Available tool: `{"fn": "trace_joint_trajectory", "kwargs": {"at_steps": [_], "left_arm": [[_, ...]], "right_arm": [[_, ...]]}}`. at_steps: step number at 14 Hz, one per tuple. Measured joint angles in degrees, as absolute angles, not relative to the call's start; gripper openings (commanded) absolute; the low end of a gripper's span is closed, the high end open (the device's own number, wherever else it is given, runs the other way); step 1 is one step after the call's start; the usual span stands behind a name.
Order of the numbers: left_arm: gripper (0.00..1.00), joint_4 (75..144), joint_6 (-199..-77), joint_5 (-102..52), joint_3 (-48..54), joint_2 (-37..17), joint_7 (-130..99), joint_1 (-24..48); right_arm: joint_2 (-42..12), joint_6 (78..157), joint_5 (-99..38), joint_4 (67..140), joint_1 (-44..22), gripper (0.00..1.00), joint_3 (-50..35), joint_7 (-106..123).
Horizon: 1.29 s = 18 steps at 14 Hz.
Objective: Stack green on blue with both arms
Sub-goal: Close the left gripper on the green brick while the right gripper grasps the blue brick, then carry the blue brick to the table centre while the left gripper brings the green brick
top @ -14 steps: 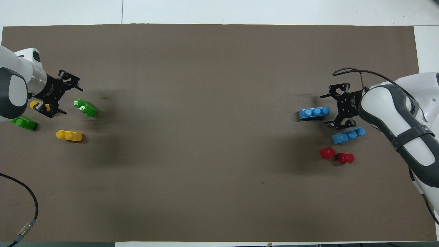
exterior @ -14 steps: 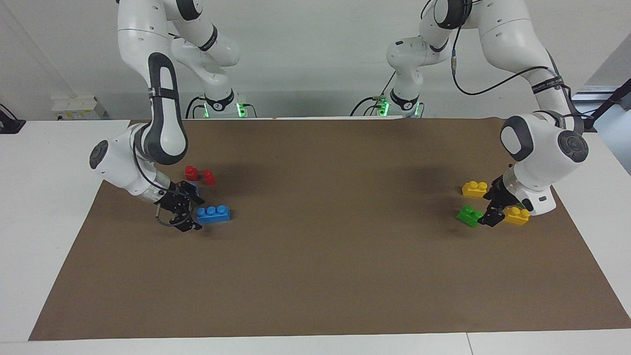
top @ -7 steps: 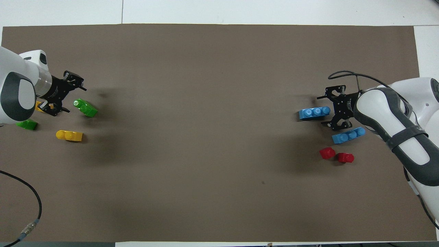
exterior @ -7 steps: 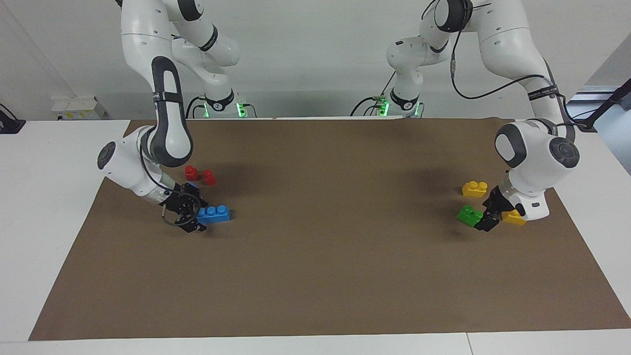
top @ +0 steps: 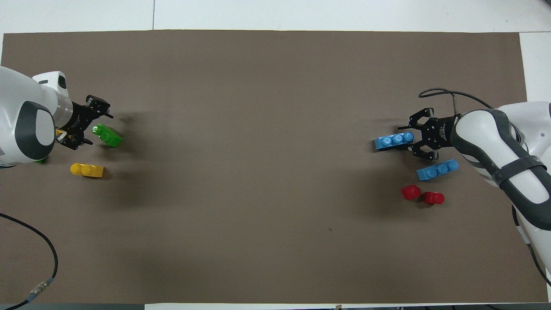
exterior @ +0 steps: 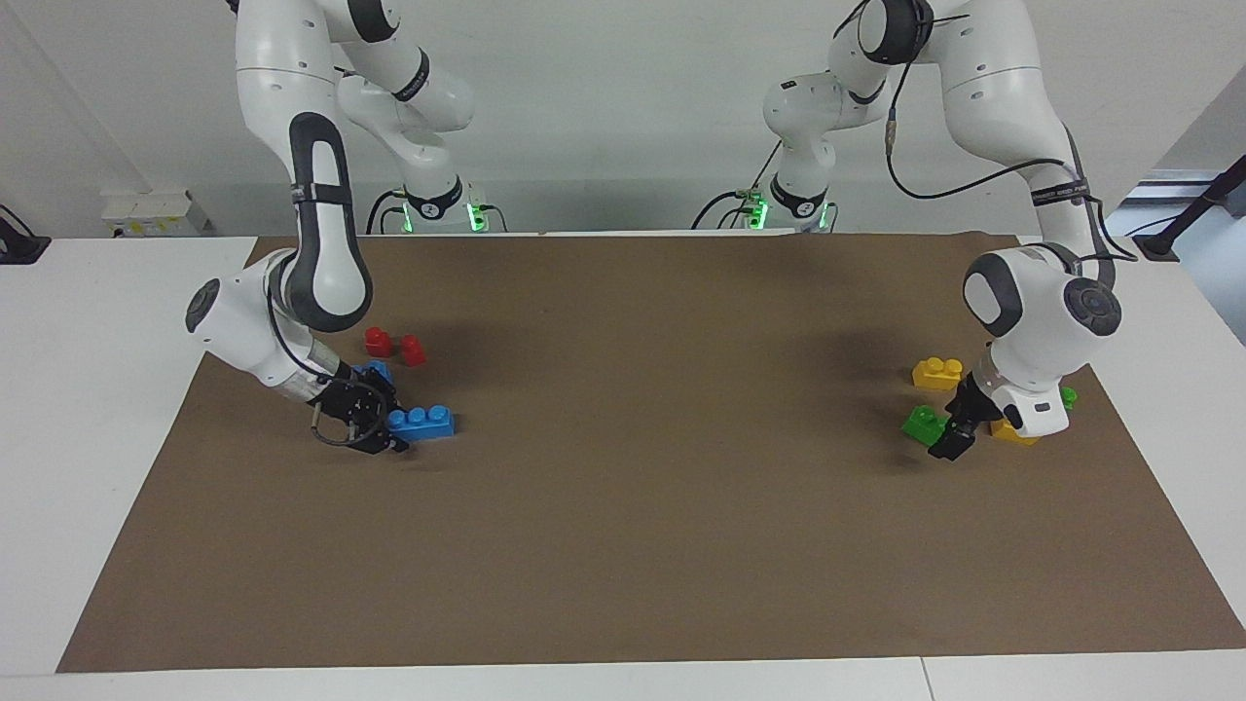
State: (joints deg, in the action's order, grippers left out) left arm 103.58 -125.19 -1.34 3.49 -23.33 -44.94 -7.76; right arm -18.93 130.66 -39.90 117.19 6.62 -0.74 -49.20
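Green brick [exterior: 923, 424] lies on worktop [exterior: 642, 506], left claw [exterior: 959, 428] spread apart just beside it. Right claw [exterior: 375, 426] spread apart at blue brick [exterior: 421, 424] end.

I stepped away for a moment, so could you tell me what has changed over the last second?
Both grippers came down: the left gripper on the green brick, the right gripper on the farther blue brick. Neither brick is lifted. No brick has moved.
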Motion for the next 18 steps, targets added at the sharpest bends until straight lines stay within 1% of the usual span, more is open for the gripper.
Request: {"fn": "trace_joint_trajectory", "kwargs": {"at_steps": [1,2,3,5,6,7,9,12,14,16,18], "left_arm": [[0.98,103.65,-125.26,-1.34,3.49,-23.33,-44.94,-7.76],[0.95,103.68,-125.3,-1.34,3.49,-23.33,-44.94,-7.76],[0.86,103.69,-125.32,-1.34,3.49,-23.33,-44.94,-7.77],[0.49,103.85,-125.37,-1.34,3.49,-23.33,-44.94,-7.77],[0.13,103.96,-125.4,-1.34,3.49,-23.33,-44.94,-7.77],[0.0,104.07,-125.42,-1.34,3.49,-23.33,-44.94,-7.77],[0.0,104.23,-125.44,-1.34,3.49,-23.33,-44.93,-7.77],[0.0,104.23,-125.45,-1.34,3.49,-23.32,-44.93,-7.8],[0.0,104.22,-125.45,-1.34,3.44,-23.29,-44.94,-7.91],[0.0,104.17,-125.38,-1.38,3.44,-22.84,-45.39,-7.93],[0.0,104.12,-124.89,-1.39,3.53,-21.4,-47.61,-7.92]], "right_arm": [[-18.93,130.32,-40.64,117.08,6.74,0.0,-0.73,-49.05],[-18.92,129.7,-40.97,116.67,6.81,0.0,-0.74,-48.98],[-18.9,128.64,-41.09,115.88,6.81,0.0,-0.76,-48.97],[-18.82,126.68,-41.17,113.99,6.72,0.0,-0.91,-49.08],[-18.59,124.58,-41.28,112.68,6.46,0.0,-0.93,-50.31],[-18.02,121.51,-41.28,110.75,5.84,0.0,-0.98,-53.94],[-15.61,116.81,-41.0,106.6,2.39,0.0,-1.02,-65.41],[-11.04,116.11,-40.31,104.13,-6.81,0.0,-1.21,-80.68],[-10.26,116.44,-39.72,103.55,-12.76,0.0,-1.24,-88.22],[-10.57,120.21,-36.98,103.85,-18.71,0.0,-1.24,-97.28],[-10.87,126.14,-34.88,105.41,-24.34,0.0,-1.29,-104.88]]}}
